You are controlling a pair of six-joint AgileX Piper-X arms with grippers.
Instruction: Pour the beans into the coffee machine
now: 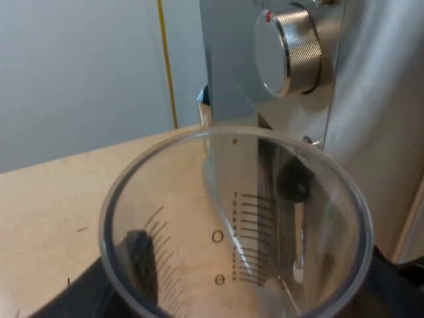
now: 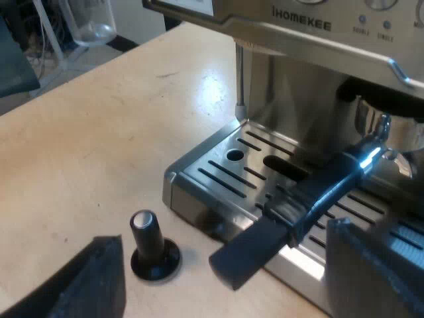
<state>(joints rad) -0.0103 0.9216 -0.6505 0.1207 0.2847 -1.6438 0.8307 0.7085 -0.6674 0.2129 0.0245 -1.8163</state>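
Measuring glass [image 1: 232, 225], clear with dark scale lines, pinched by the left gripper [image 1: 265, 271]: one black finger [image 1: 136, 262] seen through the wall, the other dark against the opposite side. Mouth turned toward the camera, with tabletop [image 1: 59, 205] and machine showing straight through wall and bottom. Held above the pale wood, close beside the espresso machine [image 1: 377, 132]. Just beyond the rim, on the machine's metal side, a knurled round knob [image 1: 288, 50] with a red mark at its edge.

From the right wrist, the machine's front: slotted drip tray [image 2: 218, 172], thin steam wand [image 2: 239, 73] coming down at the tray's far corner. Metal holder [image 2: 387, 126] locked under the brew head, its dark handle [image 2: 311, 199] reaching out over the tray toward the camera; the handle's end black. Right gripper [image 2: 224, 252] spread wide and gripping nothing, the handle's end showing between the two fingers and touching neither. Tamper [image 2: 154, 245] with a black knob, upright on the tabletop, just beside the tray's near corner.
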